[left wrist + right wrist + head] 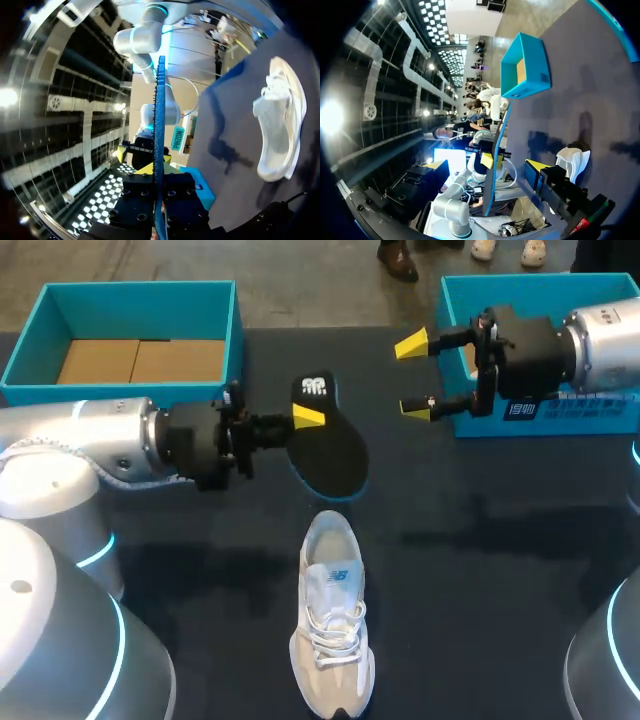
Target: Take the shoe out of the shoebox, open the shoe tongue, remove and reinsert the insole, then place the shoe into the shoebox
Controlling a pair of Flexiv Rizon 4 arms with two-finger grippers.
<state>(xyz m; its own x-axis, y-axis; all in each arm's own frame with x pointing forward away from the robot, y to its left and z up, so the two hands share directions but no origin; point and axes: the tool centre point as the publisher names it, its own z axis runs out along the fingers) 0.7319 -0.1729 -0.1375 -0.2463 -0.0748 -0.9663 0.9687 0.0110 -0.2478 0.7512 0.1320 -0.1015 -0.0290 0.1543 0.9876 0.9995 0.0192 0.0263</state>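
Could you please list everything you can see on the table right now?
shoe: one, white, lying on the table in the middle, nearest the robot.
insole: one, black, beyond the shoe, held by the left gripper.
left box: one, teal, far left corner, open, brown cardboard inside.
right box: one, teal, far right corner.
table: one, dark.
left gripper: one, yellow tips, shut on the insole.
right gripper: one, yellow tips, open and empty, in front of the right box.
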